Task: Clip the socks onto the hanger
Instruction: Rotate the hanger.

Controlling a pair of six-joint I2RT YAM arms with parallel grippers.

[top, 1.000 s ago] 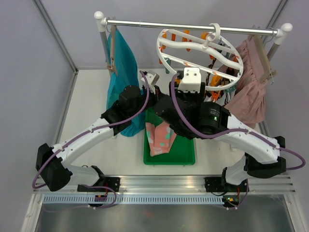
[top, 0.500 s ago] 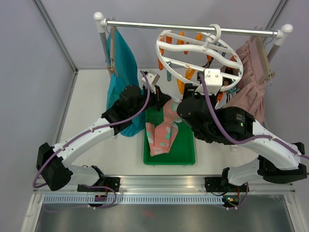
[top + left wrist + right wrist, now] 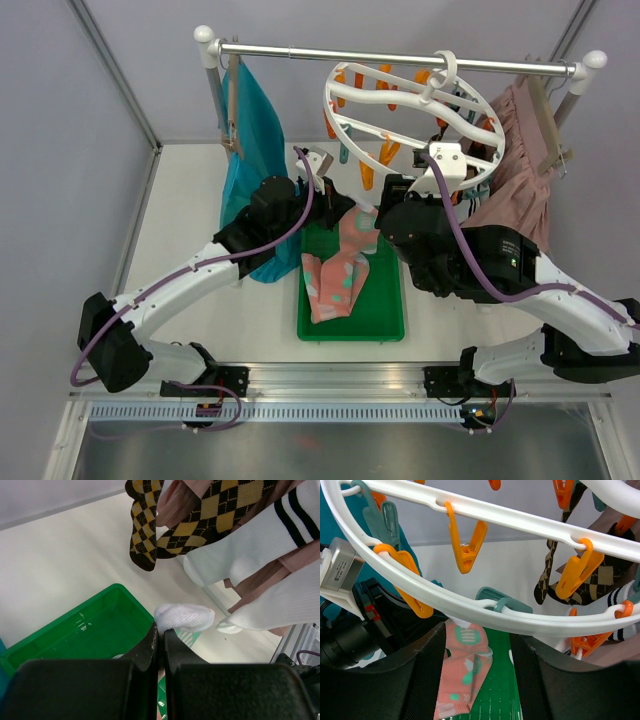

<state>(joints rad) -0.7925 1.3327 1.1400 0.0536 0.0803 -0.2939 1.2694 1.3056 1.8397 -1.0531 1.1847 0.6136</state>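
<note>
Grey walls (image 3: 60,150) enclose a white table (image 3: 185,190); steel rail (image 3: 290,50) overhead.

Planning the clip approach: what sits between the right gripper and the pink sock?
The hanger's white rim and a teal clip, in the right wrist view.

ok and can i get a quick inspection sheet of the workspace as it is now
surface: white table, green tray on it
job's things: pink sock pinched at one end, hanging over the tray; round hanger on the rail, argyle sock and striped sock clipped on
clutter: teal garment, pink skirt on the rail
grippers: left tool shut on the pink sock; right tool open under the hanger's ring by a teal clip
cables: purple cables along both arms
surroundings: grey walls
</note>
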